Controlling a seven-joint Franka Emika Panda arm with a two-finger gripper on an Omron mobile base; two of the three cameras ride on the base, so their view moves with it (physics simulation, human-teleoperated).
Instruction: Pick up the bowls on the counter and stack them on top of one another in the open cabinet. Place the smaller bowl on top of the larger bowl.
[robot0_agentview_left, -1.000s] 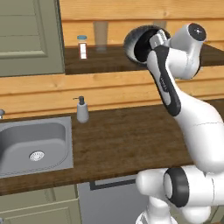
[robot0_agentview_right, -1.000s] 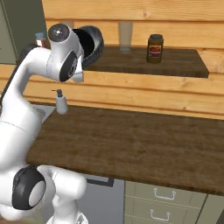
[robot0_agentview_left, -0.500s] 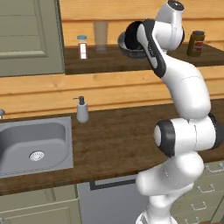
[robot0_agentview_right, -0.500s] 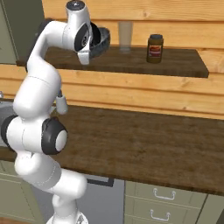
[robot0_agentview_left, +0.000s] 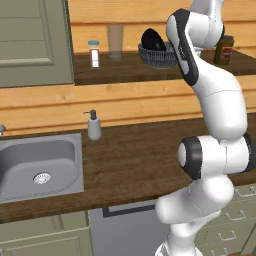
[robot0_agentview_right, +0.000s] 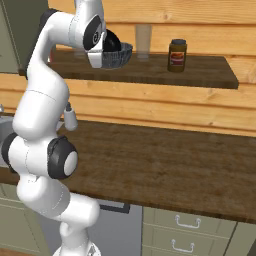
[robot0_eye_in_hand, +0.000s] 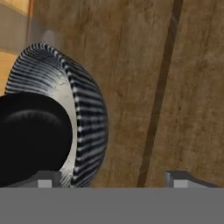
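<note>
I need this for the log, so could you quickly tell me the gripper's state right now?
Gripper: open, holding nothing; smaller bowl sits in larger bowl.

A: What colours are showing beside the sink (robot0_agentview_left: 40, 170)?
B: The sink is gleaming steel grey; the counter (robot0_agentview_left: 130, 160) is showing dark brown wood.
A: And above it?
B: The smaller bowl (robot0_agentview_left: 152, 40) is shining glossy black inside the larger bowl (robot0_agentview_left: 159, 55), which is showing dark grey ribbing and a whitish speckled inside.

Glossy black smaller bowl (robot0_eye_in_hand: 30, 135); ribbed, matt grey larger bowl (robot0_eye_in_hand: 85, 118); grained dark wood shelf board (robot0_eye_in_hand: 192, 87) and worktop (robot0_agentview_left: 135, 165); brushed steel sink (robot0_agentview_left: 37, 165).
</note>
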